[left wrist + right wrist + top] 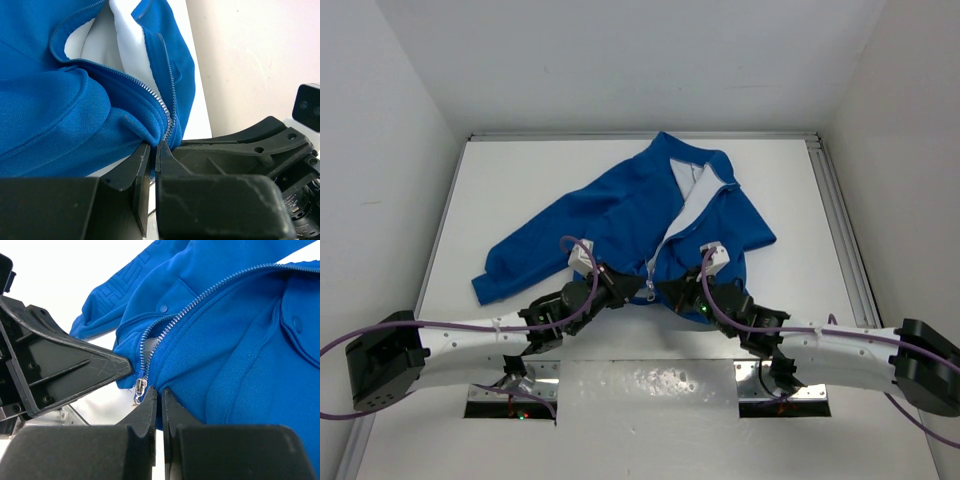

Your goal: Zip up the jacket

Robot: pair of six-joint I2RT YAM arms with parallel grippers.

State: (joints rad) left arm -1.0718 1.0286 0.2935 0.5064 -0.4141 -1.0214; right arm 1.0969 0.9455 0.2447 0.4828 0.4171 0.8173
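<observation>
The blue jacket (620,215) lies flat on the white table, collar at the far end, white lining showing in the open front. Its silver zipper (159,102) is joined only at the bottom hem, where the slider (141,387) sits. My left gripper (632,292) is shut on the hem fabric just left of the zipper's bottom; in the left wrist view (154,148) blue cloth is pinched between its jaws. My right gripper (670,290) is shut on the hem just right of the slider, as the right wrist view (161,392) shows. The two grippers nearly touch.
A metal rail (840,215) runs along the table's right side. White walls close in the left, right and back. A shiny metal plate (650,385) lies at the near edge between the arm bases. Purple cables (460,325) run along both arms.
</observation>
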